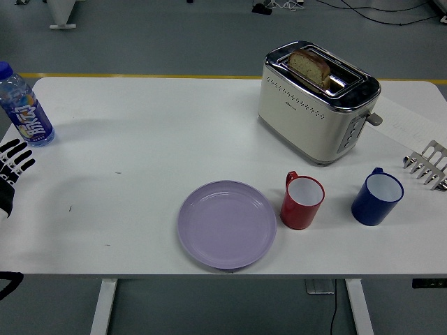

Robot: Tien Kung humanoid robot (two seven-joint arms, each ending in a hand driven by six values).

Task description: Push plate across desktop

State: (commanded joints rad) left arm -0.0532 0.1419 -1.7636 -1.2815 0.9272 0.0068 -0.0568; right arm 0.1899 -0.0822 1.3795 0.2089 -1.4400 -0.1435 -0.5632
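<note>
A plate [227, 223] is set near the front edge of the table [154, 139], about mid-width. A mug [302, 202] is placed just right of the plate, and a second mug [377, 197] further right. A toaster [318, 101] is found behind the mugs, with bread [311, 67] held in its slot. A rack [427, 165] is seen at the right edge. A bottle [22, 106] is stood at the far left, with the left hand [10, 171] before it at the edge.
</note>
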